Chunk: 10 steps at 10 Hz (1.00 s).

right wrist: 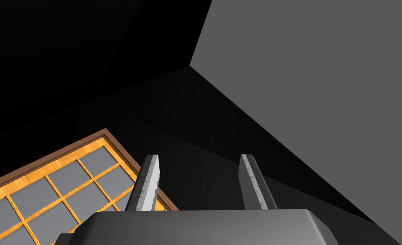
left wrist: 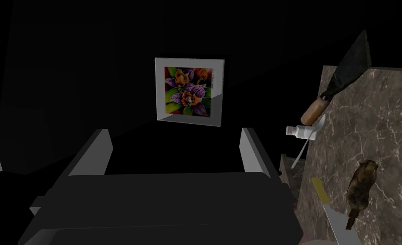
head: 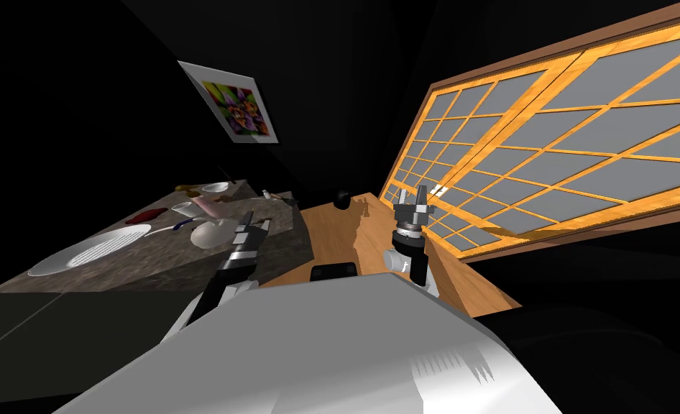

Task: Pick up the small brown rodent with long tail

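Counter (left wrist: 383,123): dark marbled top, holding dishes and tools.
Plate (head: 90,251): white, on the counter.
Left gripper (left wrist: 176,136): at the counter's edge, fingers apart, empty.
Right gripper (head: 419,192): raised in front of the window, fingers apart, empty.
Scraper (left wrist: 344,72): dark blade, brown handle, on the counter.
Rodent (left wrist: 360,189): brown, on the counter beside a knife (left wrist: 323,197), near the left gripper, outside its fingers.
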Motion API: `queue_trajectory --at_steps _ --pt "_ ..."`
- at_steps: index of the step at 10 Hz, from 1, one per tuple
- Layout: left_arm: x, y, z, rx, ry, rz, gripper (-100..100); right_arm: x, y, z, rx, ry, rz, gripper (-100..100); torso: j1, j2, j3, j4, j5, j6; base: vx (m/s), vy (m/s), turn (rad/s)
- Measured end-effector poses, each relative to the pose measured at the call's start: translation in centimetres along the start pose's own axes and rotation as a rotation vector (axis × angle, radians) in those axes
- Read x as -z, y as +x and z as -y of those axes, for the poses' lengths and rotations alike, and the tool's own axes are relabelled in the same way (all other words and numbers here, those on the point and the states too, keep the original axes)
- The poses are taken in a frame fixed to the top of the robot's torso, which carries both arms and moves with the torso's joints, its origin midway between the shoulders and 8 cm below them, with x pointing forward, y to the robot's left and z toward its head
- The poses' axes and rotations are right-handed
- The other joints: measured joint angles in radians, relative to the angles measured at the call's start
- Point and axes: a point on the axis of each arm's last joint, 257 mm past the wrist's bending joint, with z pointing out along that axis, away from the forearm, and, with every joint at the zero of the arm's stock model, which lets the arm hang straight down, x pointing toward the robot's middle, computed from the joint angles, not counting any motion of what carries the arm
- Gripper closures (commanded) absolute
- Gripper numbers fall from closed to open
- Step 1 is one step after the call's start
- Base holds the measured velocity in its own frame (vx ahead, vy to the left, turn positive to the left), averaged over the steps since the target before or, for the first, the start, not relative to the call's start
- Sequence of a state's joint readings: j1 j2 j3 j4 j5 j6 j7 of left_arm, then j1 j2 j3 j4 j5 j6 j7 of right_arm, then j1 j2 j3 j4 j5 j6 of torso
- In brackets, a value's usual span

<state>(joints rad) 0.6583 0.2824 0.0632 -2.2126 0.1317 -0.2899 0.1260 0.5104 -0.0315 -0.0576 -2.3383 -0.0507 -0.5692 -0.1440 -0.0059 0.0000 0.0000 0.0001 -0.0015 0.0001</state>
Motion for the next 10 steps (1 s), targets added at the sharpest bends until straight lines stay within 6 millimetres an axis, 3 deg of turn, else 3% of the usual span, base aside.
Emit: queue_trajectory --at_steps 5,7,10 --pt "2.1 -4.0 -4.9 -0.034 -0.193 0.03 -100 0.0 0.0 0.0 0.0 0.0 0.0 0 0.0 -0.002 -0.001 0.0 0.0 0.0 0.028 -0.085 0.013" --pt "2.5 -4.7 -6.0 -0.038 -0.245 0.039 -100 0.0 0.0 0.0 0.0 0.0 0.0 0 0.003 -0.001 -0.001 0.0 0.001 0.0 0.018 -0.046 0.007" --pt "3.9 -7.2 -8.4 -0.056 -0.361 0.062 -100 0.0 0.0 0.0 0.0 0.0 0.0 0 0.001 -0.004 -0.002 -0.001 0.0 0.0 0.051 -0.073 0.027"
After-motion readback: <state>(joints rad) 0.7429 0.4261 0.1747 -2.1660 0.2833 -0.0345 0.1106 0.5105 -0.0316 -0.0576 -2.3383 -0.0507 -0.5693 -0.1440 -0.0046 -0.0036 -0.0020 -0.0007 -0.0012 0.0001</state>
